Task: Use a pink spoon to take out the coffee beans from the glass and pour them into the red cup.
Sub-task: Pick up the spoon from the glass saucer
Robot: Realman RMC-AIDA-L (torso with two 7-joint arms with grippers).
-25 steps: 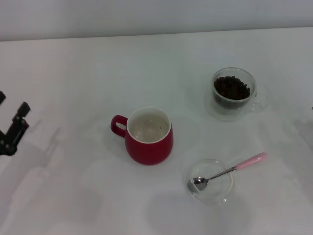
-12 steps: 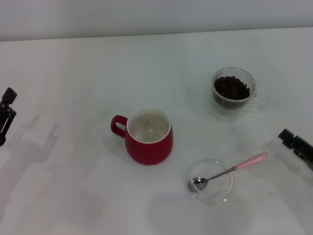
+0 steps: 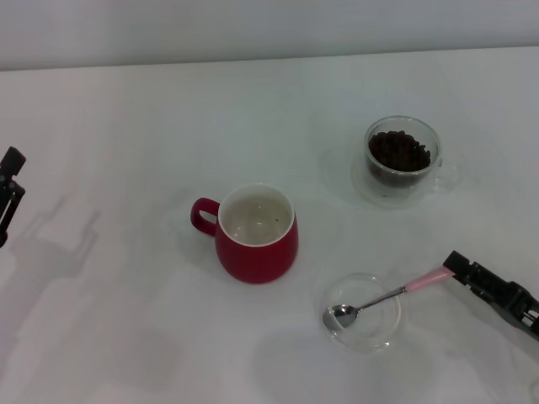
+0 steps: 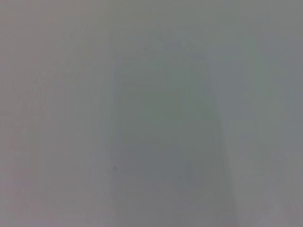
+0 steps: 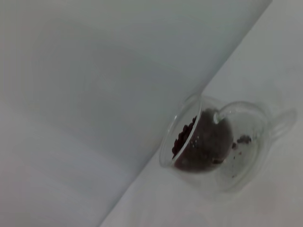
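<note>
Right gripper (image 3: 459, 265) sits at four o'clock, tip at the end of the spoon (image 3: 396, 292) handle; whether it grips I cannot tell. A nudge there could lever the spoon's bowl out of the dish (image 3: 364, 311) or slide both. Open table lies around the cup (image 3: 255, 234) at centre and the glass (image 3: 402, 160) of beans (image 3: 399, 151) at two; the left gripper (image 3: 8, 198) is parked at nine.

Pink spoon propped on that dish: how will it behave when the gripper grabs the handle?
The pink-handled metal teaspoon looks stiff and light. Its bowl rests in the shallow clear glass dish, so it may pivot or skid. The right gripper is at the handle tip.
</note>
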